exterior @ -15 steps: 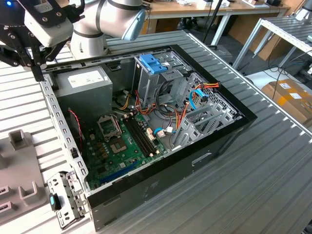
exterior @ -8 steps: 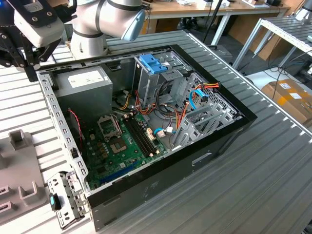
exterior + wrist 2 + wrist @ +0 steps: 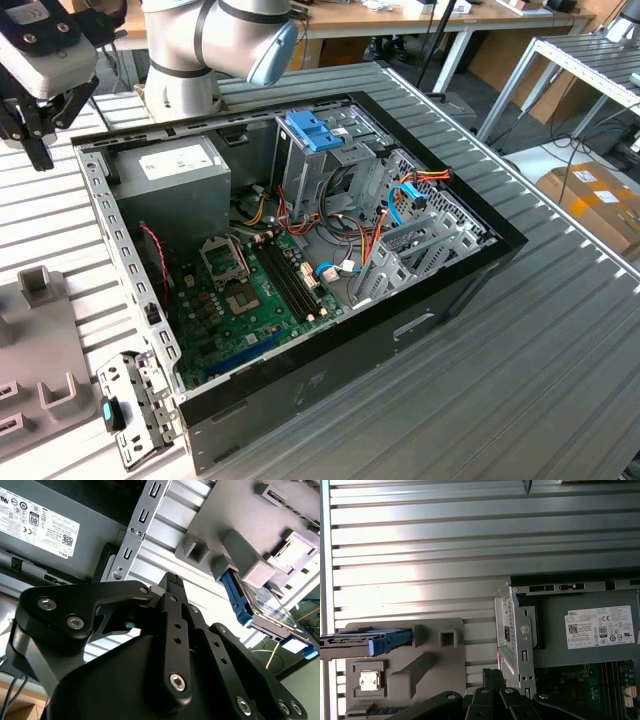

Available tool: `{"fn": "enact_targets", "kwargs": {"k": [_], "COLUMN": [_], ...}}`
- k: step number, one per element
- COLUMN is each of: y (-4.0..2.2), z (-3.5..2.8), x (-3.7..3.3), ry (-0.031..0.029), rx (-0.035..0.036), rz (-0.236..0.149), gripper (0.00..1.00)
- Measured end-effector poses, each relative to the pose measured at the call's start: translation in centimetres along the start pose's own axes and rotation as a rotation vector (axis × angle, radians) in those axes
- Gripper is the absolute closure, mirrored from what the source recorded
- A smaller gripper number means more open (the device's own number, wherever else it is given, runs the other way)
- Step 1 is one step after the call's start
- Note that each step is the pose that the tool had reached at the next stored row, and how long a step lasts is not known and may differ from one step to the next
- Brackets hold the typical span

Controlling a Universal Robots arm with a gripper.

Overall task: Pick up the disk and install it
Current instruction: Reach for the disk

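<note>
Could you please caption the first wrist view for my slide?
Gripper poised above the slatted table, between the disk slotted edge-up in its grey fixture and the open computer case.

Exterior view overlooks the case [image 3: 300,390]; both wrist views, apparently closer, share its grey box [image 3: 590,650].

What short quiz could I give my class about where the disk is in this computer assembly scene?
1. True or false: the disk already sits inside the computer case.
2. Pick one. In the grey holder, the disk is: A flat, label up; B on its edge; C leaning against the case.
3. Fill in: the disk's side rails are ___.
Key: 1 false; 2 B; 3 blue.
</note>
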State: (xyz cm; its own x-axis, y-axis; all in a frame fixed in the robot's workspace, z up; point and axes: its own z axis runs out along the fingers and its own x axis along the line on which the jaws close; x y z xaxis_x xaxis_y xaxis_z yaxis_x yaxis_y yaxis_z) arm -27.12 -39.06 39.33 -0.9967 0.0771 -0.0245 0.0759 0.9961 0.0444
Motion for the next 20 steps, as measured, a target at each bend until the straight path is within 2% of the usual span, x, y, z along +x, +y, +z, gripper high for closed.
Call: {"fn": "enact_targets", "kwargs": {"k": [6,16,20], "y": [0.02,-0.02,-0.06], "z": [-0.04,-0.09,-0.13], "x": [1.77,4.06,5.6], "ry": [0.0,-0.0001,0.0], "rx": [0.0,0.0,0.0001], "rz": [0.001,0.002,0.002], "gripper": [0.89,0.89,0.89]}}
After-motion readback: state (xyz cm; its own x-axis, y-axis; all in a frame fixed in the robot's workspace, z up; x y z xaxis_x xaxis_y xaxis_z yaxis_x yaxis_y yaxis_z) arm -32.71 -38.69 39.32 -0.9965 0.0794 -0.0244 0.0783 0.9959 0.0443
